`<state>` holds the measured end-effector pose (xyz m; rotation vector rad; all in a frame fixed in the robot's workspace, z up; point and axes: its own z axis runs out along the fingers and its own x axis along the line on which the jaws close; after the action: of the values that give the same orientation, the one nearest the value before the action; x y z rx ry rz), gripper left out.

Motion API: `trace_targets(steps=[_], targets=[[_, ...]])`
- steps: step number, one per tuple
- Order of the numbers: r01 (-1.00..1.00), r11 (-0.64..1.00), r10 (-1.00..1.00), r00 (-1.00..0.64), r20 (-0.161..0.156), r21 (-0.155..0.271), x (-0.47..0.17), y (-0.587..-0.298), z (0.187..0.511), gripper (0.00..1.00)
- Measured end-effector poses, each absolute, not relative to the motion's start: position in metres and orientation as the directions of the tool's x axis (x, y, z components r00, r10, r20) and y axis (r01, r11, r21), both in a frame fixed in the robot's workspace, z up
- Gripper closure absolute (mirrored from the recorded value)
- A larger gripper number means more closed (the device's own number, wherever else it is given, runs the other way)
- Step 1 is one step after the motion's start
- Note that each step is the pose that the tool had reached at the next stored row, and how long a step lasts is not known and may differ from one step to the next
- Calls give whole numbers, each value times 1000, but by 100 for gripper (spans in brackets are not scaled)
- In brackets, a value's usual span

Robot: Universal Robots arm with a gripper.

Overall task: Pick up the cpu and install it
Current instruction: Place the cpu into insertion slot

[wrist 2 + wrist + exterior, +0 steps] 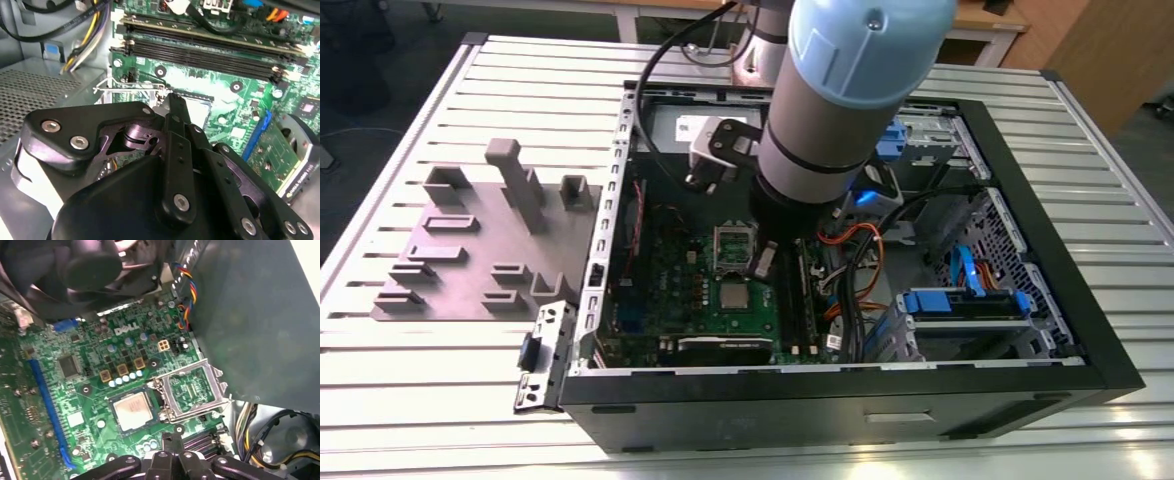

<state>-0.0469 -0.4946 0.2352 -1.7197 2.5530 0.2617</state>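
cpu (132, 410): light, stiff, fragile; lies flat on the motherboard (80, 390)
hold: by opposite edges, i judge
gripper (175, 452): near it, grip state cannot tell

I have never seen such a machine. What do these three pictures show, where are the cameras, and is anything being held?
A robot arm reaches into an open computer case on a slatted table. One camera stands off the arm; two ride near its wrist, looking at the green board inside. A grey stand sits beside the case. The small silver chip lies flat on the board next to an opened metal frame; it is not held.
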Motion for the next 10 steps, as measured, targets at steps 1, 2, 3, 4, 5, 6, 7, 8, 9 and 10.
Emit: trace_targets(steps=[1,2,3,4,5,6,7,8,9,10], targets=[[-924,367,-914,-380,-140,112,-46,-494,235,89],[-923,367,-914,-381,-141,112,-44,-494,234,89],[-923,368,-913,-381,-142,113,-43,-493,233,89],[-923,368,-913,-382,-144,113,-43,-492,233,89],[-923,368,-913,-382,-145,114,-42,-490,232,89],[-923,368,-913,-382,-147,115,-42,-489,232,89],[-923,368,-912,-382,-150,116,-41,-488,231,89],[-923,367,-911,-382,-155,118,-41,-488,230,89],[-923,366,-909,-383,-164,122,-40,-488,230,89],[-922,365,-908,-383,-173,125,-40,-488,229,89]])
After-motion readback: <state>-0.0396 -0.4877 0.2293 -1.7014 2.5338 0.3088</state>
